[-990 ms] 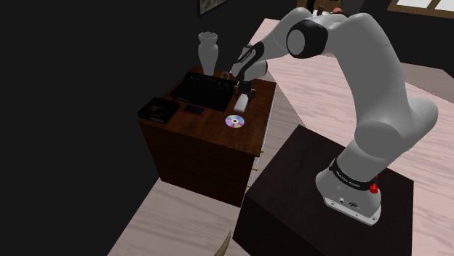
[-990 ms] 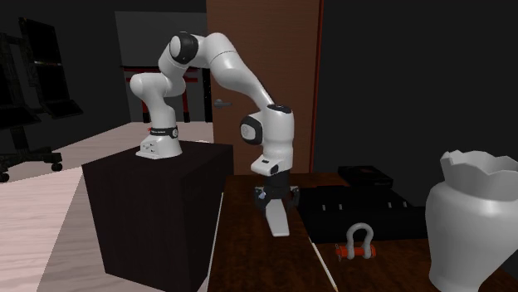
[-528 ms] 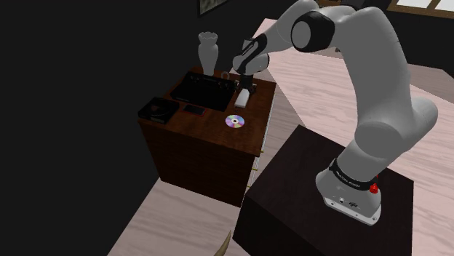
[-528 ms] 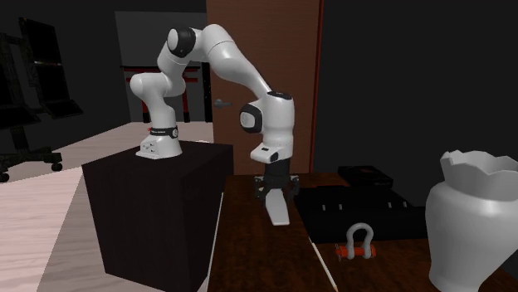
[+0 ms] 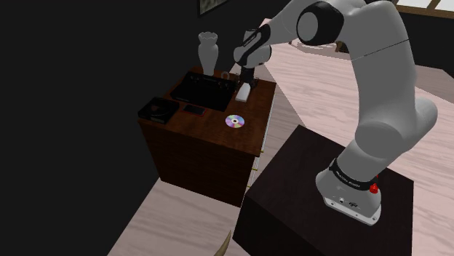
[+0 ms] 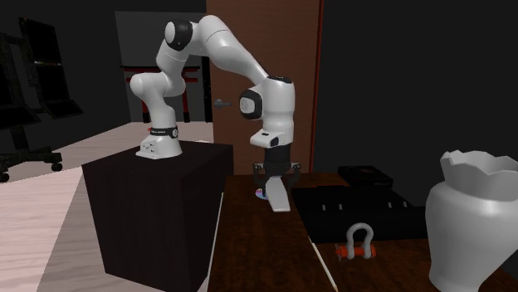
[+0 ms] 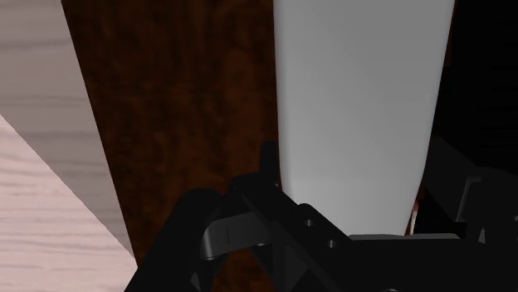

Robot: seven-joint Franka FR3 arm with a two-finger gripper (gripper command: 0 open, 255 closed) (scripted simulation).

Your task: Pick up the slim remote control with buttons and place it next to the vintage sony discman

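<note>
**A:** What has the all-black two-finger gripper (image 6: 271, 181) got?

**B:** Its fingers are closed partway, clamping the near end of the slim, plain pale-grey slab of a remote control (image 7: 357, 99). No buttons are drawn on it. It hangs lengthwise and tilted, apparently just clear of the dark wooden cabinet top (image 5: 211, 120).

**A:** Why hold it by the end?

**B:** My guess is that the narrow width is all the jaws can span. A dangling body also lets the free end touch down first.

**A:** Where should it go?

**B:** In the shoulder view a shiny round disc (image 5: 233, 121) lies at six o'clock from the remote. A broad flat black device (image 5: 207, 89) sits at nine, with a small black box (image 5: 158, 109) at eight beyond it. I can't tell which one is the Discman, though the small black box seems likeliest. The bare wood beside it suits a flat landing.

**A:** Any hazards?

**B:** A white vase (image 5: 209, 51) stands at ten o'clock, well apart.
</note>
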